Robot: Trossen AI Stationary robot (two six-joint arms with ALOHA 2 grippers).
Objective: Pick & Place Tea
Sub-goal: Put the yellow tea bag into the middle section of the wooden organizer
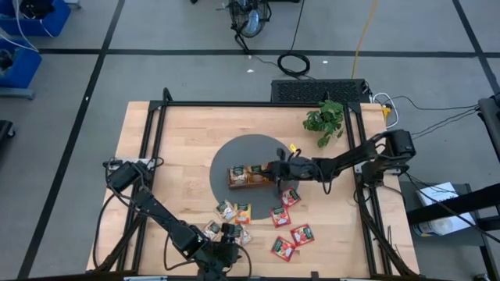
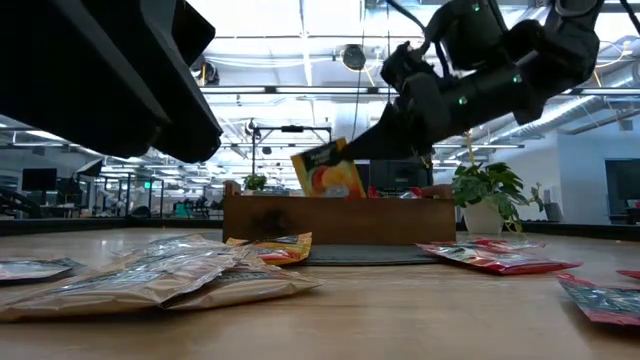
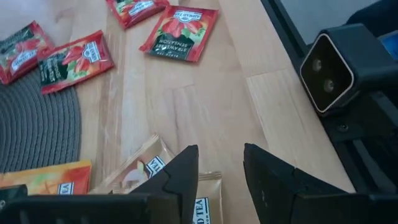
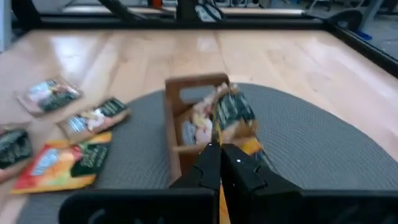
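1. wooden table (image 1: 180, 133) carries a round grey mat (image 1: 250, 152).
2. wooden tray (image 1: 248, 176) sits on the mat.
3. right gripper (image 1: 275, 173) pinches an orange tea bag (image 2: 328, 170) above the tray.
4. left gripper (image 1: 228, 248) hangs unclenched over loose tea bags (image 1: 234, 222) near the front edge.

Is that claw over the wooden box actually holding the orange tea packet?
Touching. In the right wrist view the right gripper is pinched shut on the orange tea packet, above the wooden box.
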